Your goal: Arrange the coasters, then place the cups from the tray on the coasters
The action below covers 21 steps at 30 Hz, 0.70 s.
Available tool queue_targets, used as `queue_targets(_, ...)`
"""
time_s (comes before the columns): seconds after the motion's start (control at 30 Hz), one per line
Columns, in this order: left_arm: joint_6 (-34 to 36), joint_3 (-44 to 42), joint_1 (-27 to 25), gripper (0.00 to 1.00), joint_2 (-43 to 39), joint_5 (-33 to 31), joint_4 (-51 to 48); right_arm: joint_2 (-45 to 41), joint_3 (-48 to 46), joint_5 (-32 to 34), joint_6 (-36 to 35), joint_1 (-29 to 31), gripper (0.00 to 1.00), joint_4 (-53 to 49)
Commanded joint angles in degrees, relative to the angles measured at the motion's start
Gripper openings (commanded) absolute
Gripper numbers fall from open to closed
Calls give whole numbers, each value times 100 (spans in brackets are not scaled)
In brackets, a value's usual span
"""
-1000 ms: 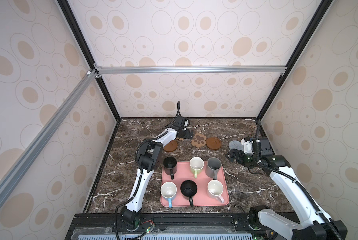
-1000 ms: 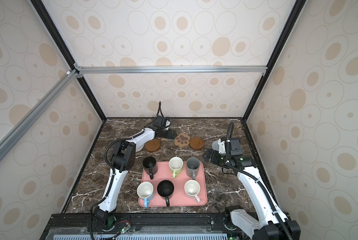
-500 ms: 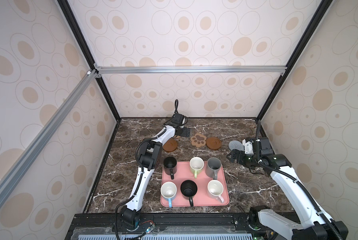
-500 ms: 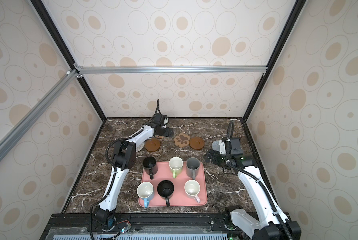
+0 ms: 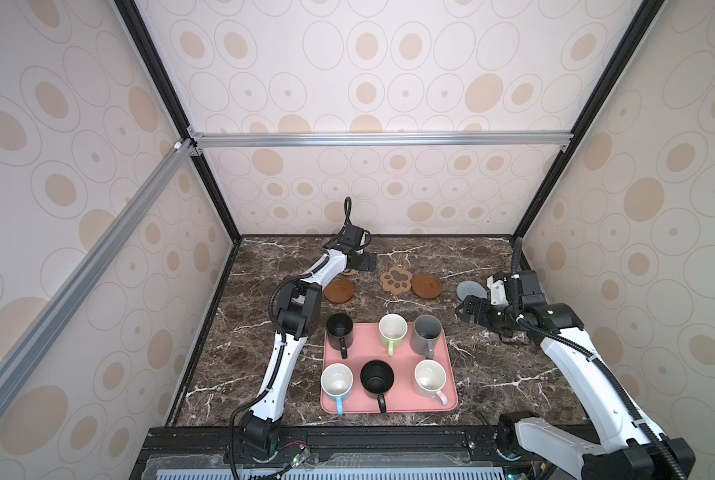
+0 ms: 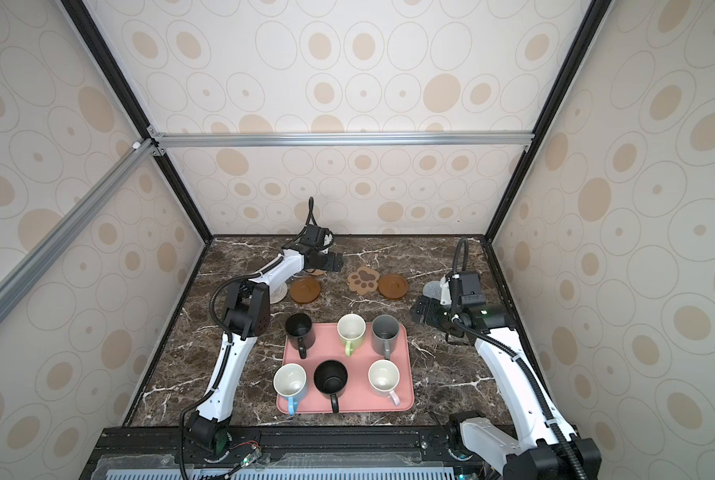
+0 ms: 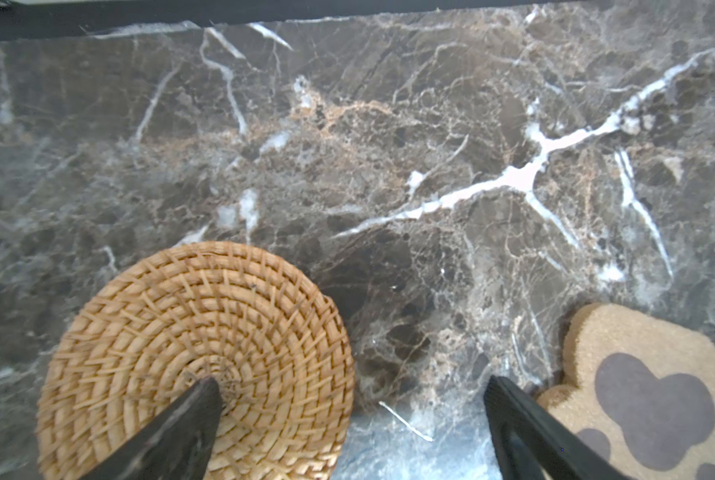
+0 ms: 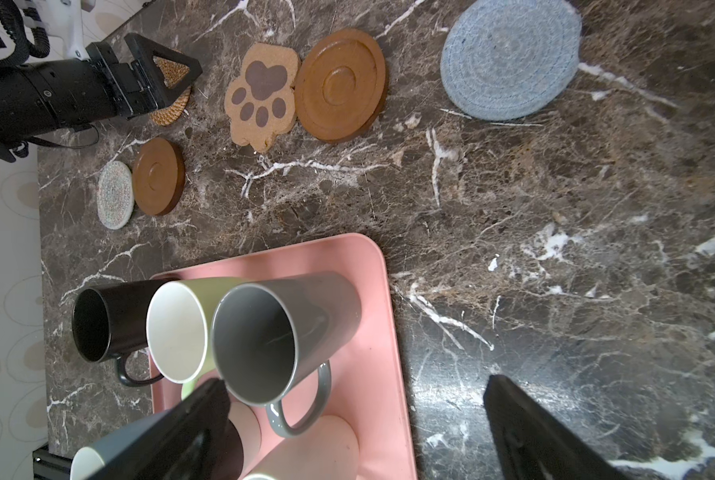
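At the back of the table, holds the left gripper low over the tan rattan coaster, fingers spread and empty, beside the paw coaster. Hangs the right gripper, fingers wide apart, near the grey cup at a far corner of the pink tray. Leaves all six cups on the tray.

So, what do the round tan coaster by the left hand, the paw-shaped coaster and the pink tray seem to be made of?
Round tan coaster: woven rattan or similar straw, matt; coiled strands are visible.
Paw-shaped coaster: probably cork, a grainy tan face with dark printed pads.
Pink tray: likely plastic, smooth with a slight sheen; silicone is also possible.
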Motion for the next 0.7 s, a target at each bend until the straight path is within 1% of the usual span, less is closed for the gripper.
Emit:
queue_targets(0.0,-113,238,76,100,128,-41,-151,-8,115,144,22,45,100,-157)
queue_targets(0.17,-69,268,99,100,-155,-41,-82,1,240,265,-158,45,100,-140)
queue_targets(0.27,-42,269,103,100,-387,-7,-42,151,436,241,-281,45,100,-162)
queue_targets(0.5,-17,98,35,100,-661,519,31,496,721,9,-259,45,100,-69)
queue_targets(0.67,36,-53,-139,100,-549,738,85,533,648,-150,-216,45,100,54)
